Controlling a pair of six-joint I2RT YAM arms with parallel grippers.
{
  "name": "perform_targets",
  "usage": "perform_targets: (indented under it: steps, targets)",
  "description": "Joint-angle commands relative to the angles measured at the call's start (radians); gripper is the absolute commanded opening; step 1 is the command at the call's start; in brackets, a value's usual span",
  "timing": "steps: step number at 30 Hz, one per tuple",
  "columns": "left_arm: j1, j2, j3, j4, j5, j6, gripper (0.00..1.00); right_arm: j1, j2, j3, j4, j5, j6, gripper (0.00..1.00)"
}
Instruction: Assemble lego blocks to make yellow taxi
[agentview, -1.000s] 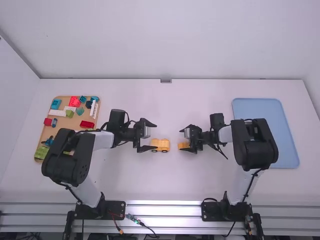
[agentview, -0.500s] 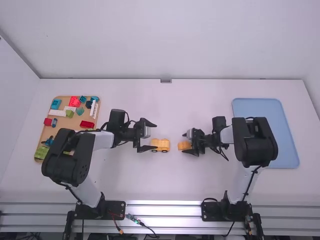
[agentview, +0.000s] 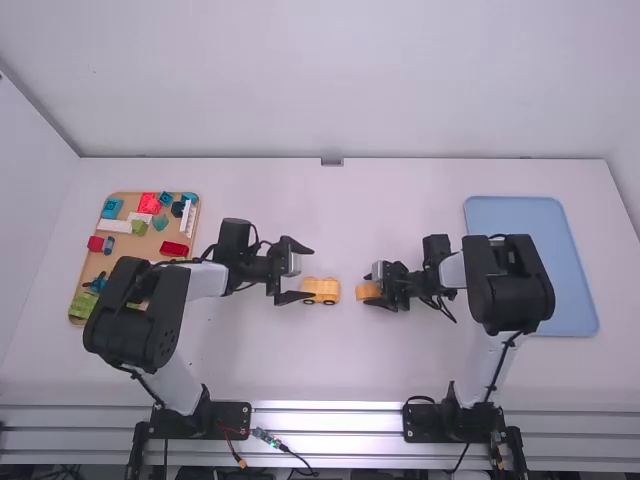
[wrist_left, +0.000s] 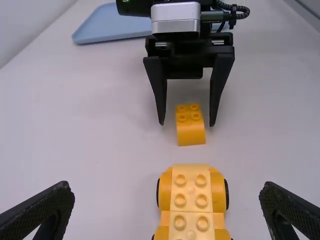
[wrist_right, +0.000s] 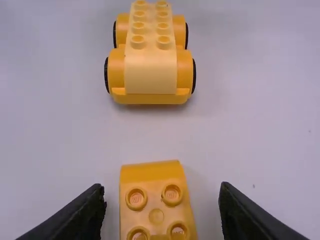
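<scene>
Our wheeled yellow plastic base (agentview: 325, 288) lies left-to-right, one end facing the small yellow plastic block (agentview: 367, 291), cropped in the right wrist view. Our left gripper (agentview: 312, 273) and right gripper (agentview: 374, 286) gape empty.

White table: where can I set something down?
Bare: the table, far stretch between tan tray and light-blue tray; near stretch between left arm and right arm.
Crowded: left gripper, yellow wheeled base, yellow studded block, right gripper, in a row; tan tray.

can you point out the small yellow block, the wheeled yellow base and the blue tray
small yellow block (wrist_left: 191, 131): left wrist view, curved front
wheeled yellow base (wrist_right: 150, 77): right wrist view, near end
blue tray (agentview: 515, 215): high view, far part
</scene>
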Motion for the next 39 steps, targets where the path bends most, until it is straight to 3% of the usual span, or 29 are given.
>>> perform_targets:
  steps: [1, 6, 20, 39]
  targets:
    - [-0.007, 0.008, -0.008, -0.003, 0.035, -0.003, 0.99, 0.003, 0.013, -0.007, -0.005, -0.010, -0.005, 0.54]
    - [-0.007, 0.008, -0.010, -0.010, 0.033, -0.003, 0.99, 0.003, 0.013, -0.007, -0.005, -0.010, -0.005, 0.40]
    - [-0.011, 0.066, -0.019, -0.017, 0.002, 0.056, 0.99, 0.003, 0.013, -0.007, -0.002, -0.020, -0.004, 0.22]
    - [-0.042, 0.274, 0.059, 0.036, 0.036, 0.061, 0.99, 0.003, 0.013, 0.024, -0.073, -0.028, -0.034, 0.14]
